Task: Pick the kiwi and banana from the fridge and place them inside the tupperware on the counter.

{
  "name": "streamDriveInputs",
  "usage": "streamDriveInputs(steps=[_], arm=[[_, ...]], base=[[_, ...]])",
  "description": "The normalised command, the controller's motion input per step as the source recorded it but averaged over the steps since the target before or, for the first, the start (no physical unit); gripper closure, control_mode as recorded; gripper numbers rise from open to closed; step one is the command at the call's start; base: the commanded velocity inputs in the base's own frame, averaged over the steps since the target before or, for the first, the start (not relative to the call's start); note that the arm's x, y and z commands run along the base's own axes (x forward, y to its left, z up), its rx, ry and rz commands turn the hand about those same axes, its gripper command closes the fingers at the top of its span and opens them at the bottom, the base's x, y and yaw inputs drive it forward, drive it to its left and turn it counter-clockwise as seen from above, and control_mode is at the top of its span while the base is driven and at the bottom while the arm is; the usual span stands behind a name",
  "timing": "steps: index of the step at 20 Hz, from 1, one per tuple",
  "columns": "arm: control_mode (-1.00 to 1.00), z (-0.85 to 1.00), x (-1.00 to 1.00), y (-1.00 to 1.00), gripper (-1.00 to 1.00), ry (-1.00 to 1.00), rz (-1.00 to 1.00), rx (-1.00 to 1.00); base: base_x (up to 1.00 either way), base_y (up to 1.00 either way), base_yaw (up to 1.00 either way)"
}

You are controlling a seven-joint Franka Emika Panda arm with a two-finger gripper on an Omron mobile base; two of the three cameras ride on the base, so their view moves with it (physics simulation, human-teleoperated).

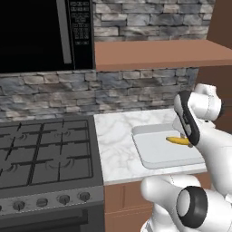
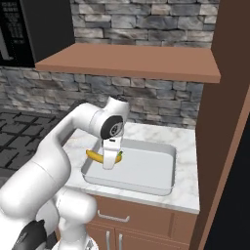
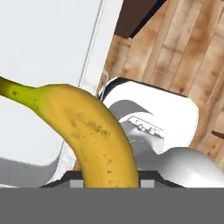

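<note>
**Over the tupperware: banana clamped, ready to be let go**

Around the tupperware (image 2: pixel 161 184), start with the biggest thing: the table (image 1: pixel 118 149), white marble with grey veins, carries the tray a little back from its front edge, just to the right of the black stove top (image 1: pixel 45 152). That spot leaves the tray open from above, so your arm can come down into it from over the near rim.

The tupperware itself is shallow and pale, with a raised rim that should stop a rolling fruit. Its floor looks bare apart from what hangs over it; you can see no kiwi in it, so judge that fruit as yet to be fetched.

Over the tray's stove-side half is the pincer (image 2: pixel 111 163), pointing down and clamped on the banana (image 2: pixel 95 156). The hand view shows the banana (image 3: pixel 94 135) running up from between the fingertips, gripped near its middle so an end sticks out on each side.

The banana sits low over the tray floor; whether it touches, you cannot tell. Your next move is probably a release, kept inside the rim.
</note>
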Motion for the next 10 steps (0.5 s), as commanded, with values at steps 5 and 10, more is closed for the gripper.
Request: streamDriveInputs(steps=[5, 10], arm=[[-1.00, -0.51, 0.31, -0.08, 1.00, 0.00, -0.27, -0.37], [-1.00, -0.40, 0.41, -0.11, 1.00, 0.00, -0.21, -0.18]], base=[[0.00, 0.00, 0.00], [0.00, 0.00, 0.00]])
